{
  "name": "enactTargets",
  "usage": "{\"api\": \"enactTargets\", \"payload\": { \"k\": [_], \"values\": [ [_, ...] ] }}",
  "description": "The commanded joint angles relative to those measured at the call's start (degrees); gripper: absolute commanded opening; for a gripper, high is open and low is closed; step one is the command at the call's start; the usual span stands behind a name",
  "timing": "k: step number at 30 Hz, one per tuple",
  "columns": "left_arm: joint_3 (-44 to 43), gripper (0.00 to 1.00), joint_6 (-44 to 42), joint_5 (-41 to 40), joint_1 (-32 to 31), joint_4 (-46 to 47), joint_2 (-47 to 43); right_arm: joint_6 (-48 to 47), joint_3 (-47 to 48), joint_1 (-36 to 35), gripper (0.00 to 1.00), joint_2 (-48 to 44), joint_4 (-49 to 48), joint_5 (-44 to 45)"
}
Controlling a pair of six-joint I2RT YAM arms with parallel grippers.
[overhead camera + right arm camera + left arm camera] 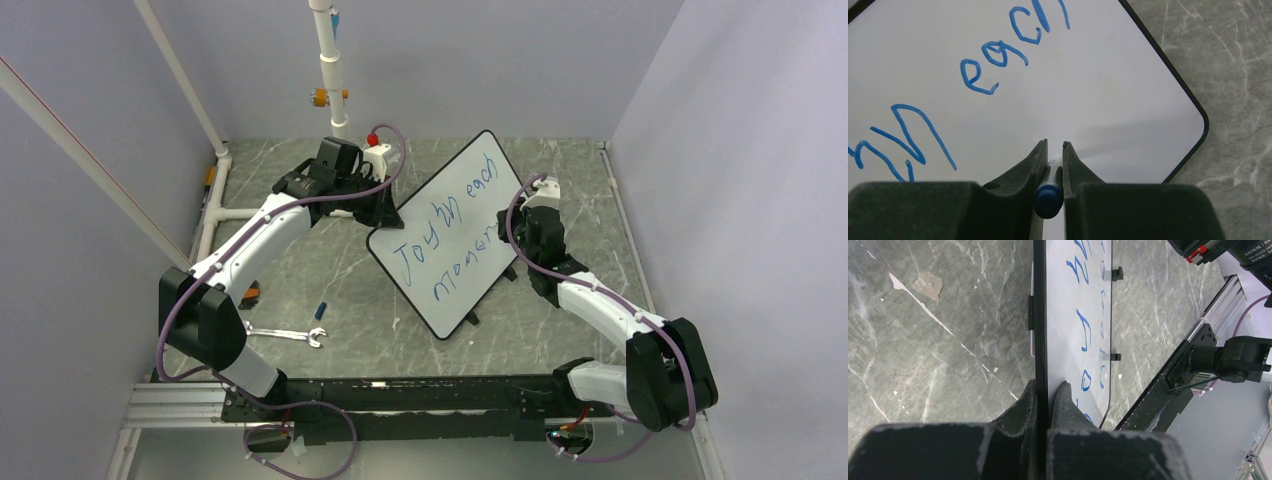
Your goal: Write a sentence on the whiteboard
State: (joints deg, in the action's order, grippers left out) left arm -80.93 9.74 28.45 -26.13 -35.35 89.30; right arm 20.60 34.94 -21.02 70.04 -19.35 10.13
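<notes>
The whiteboard (450, 235) stands tilted on the table, raised on its left side. The sentence (445, 235) is in blue: "Joy in each" above, and "momen" below, running up to the right gripper. My left gripper (384, 213) is shut on the board's black left rim; in the left wrist view its fingertips (1048, 386) pinch the whiteboard's edge (1073, 305). My right gripper (508, 248) is shut on a blue marker (1048, 192), whose tip points at the whiteboard (1108, 100) below the word "each" (998, 55). The marker's tip shows just past the fingertips (1073, 165).
A silver wrench (285, 333) and a small blue cap (320, 309) lie on the table near the left arm. A white pipe post (330, 70) stands at the back. The black base rail (400, 395) runs along the near edge.
</notes>
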Motion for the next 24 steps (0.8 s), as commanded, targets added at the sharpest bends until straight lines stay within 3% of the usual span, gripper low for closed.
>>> {"api": "enactTargets", "payload": {
  "k": [1,24],
  "values": [
    [-0.21,0.00,-11.32,-19.22,0.98,-2.08,0.35,0.55,-2.55,0.33,0.00,-1.00,-0.87,-0.99],
    [-0.11,0.00,-11.23,-19.13,0.96,-2.01,-0.09,-2.22,-3.85,0.91,0.00,-7.62,1.45,0.75]
  ]
}}
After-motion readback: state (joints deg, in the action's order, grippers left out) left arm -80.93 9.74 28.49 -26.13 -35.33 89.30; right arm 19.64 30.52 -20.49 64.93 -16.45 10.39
